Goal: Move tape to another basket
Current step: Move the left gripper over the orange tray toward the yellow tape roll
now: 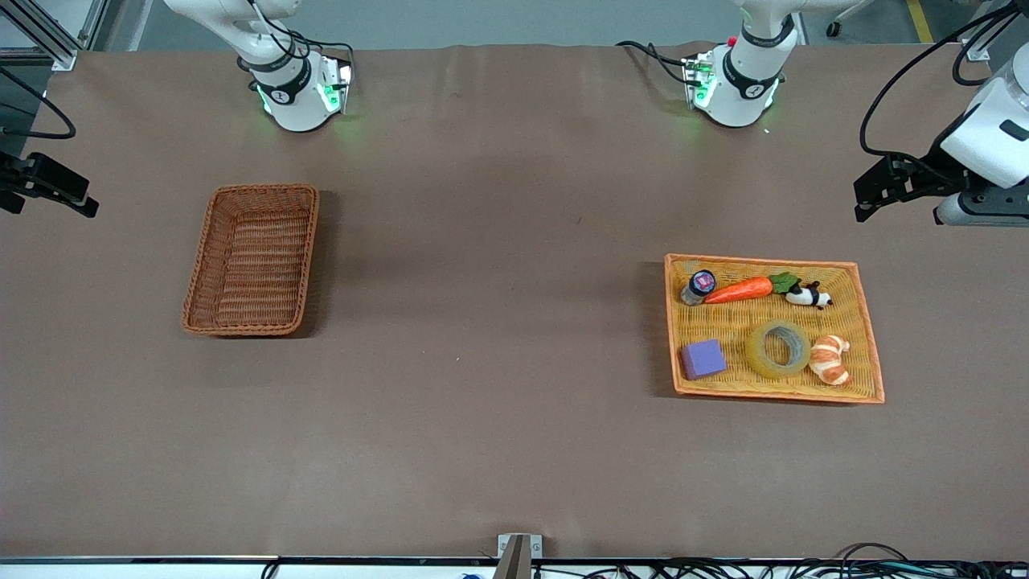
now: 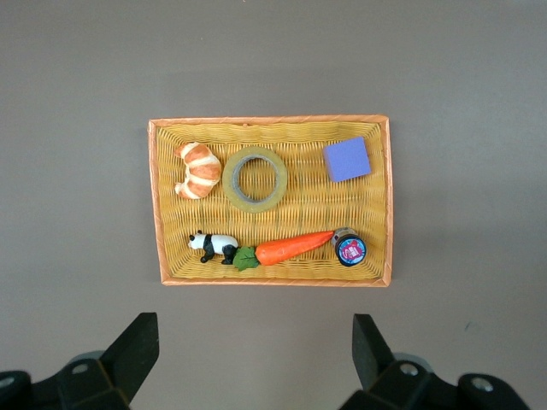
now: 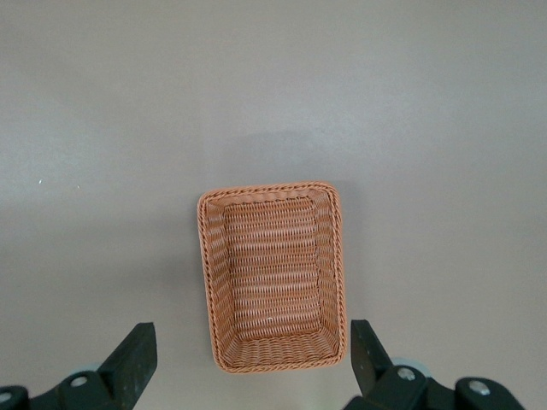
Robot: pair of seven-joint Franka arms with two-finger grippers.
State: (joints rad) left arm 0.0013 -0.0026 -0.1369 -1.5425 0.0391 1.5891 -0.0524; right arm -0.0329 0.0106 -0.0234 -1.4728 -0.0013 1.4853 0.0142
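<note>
**0 steps done: tape lying in the tray, pick-up not yet begun**

Front view: 1 tape (image 1: pixel 777 348) lying flat in 1 orange-yellow tray (image 1: pixel 764 260) toward the left arm's end of the table, between 1 purple cube (image 1: pixel 703 359) and 1 croissant (image 1: pixel 830 359), just beside the croissant. Farther from the camera in the same tray: 1 carrot (image 1: pixel 739 290), 1 toy panda (image 1: pixel 808 297), 1 small bottle (image 1: pixel 698 287). 1 reddish-brown basket (image 1: pixel 197 273), nothing in it, well apart toward the right arm's end. Left gripper (image 1: pixel 876 189) up over bare table near the tray; right gripper (image 1: pixel 48 189) up over the table's edge near the basket, waiting.

Left wrist view: fingers (image 2: pixel 141 342) spread wide, holding nothing; whole tray in sight below, tape (image 2: pixel 255 178) untouched.

Right wrist view: fingers (image 3: pixel 137 350) likewise wide and holding nothing, basket (image 3: pixel 209 282) below.

Judged as the opening step. Next move: bring the left gripper down over the tape, pinch 1 side of the ring wall without nudging the croissant, then lift and carry or hand across to the basket.
</note>
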